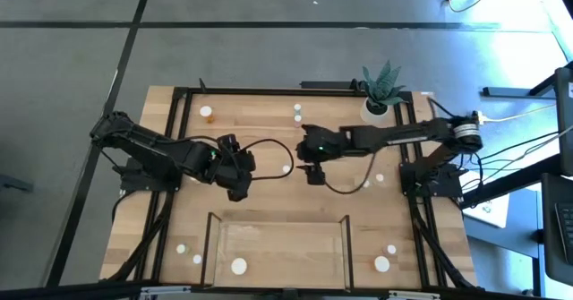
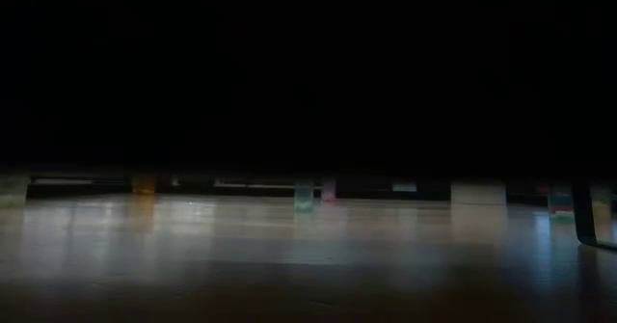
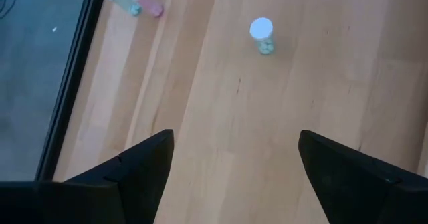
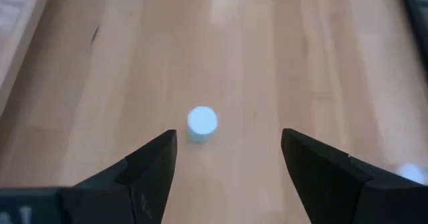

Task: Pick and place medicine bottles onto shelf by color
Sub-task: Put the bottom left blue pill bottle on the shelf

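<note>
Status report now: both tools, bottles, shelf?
Left tool and right tool open, empty, mid-table. Bottle just ahead of right tool. Shelf holds one bottle. Nothing blocking.

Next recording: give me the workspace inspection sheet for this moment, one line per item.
Surface: light-wood tabletop, dark frame bars along its edges.
Job's things: shelf at the near edge, one white-capped bottle on it; white-capped medicine bottles scattered, one mid-table between the arms, wider ones beside the shelf, others along the far edge.
Clutter: potted spiky plant at the far right corner.
Grippers: left claw open and empty; right claw open, bottle ahead of it.
Cables: black cable looping between the arms.
Surroundings: grey floor; the low view is too dark to judge.
</note>
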You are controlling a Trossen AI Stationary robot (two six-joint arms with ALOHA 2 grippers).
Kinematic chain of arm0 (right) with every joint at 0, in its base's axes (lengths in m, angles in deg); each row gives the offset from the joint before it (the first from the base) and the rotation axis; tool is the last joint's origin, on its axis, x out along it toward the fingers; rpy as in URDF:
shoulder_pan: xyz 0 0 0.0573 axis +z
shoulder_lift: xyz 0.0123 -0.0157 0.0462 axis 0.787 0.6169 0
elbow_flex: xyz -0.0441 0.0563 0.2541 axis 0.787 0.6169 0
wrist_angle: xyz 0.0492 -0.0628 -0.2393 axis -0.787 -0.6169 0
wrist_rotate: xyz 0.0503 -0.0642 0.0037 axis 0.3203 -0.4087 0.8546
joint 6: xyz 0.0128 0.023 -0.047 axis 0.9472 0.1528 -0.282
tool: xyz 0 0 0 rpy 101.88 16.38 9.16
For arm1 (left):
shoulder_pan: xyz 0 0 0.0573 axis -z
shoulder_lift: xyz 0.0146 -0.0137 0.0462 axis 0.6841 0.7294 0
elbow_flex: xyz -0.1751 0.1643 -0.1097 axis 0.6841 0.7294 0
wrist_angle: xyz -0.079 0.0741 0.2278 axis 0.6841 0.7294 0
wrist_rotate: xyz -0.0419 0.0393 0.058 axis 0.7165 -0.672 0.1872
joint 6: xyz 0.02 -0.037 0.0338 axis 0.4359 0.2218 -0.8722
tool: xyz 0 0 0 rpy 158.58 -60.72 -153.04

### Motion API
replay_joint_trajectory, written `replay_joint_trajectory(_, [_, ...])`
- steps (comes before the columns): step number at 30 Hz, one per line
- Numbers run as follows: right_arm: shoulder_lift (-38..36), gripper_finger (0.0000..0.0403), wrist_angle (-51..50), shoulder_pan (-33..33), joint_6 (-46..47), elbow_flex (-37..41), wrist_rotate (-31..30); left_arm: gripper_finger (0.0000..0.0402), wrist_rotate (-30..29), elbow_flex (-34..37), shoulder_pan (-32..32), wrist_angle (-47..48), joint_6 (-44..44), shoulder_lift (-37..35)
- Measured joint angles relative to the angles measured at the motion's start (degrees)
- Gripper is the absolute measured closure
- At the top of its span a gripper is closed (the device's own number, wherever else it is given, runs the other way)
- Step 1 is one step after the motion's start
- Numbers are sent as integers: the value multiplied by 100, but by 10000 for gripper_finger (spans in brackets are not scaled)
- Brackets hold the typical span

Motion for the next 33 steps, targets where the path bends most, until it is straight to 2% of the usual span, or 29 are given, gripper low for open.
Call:
replay_joint_trajectory(5, [473,131,58,-70,-168,-128,452,86,0,-1,0,3,-1,-1])
replay_joint_trajectory(15, [1038,131,517,-105,-425,-128,452,86,0,-1,0,4,2,-1])
replay_joint_trajectory(33, [1453,131,1047,-140,-465,-120,444,86,144,1,0,45,26,-3])
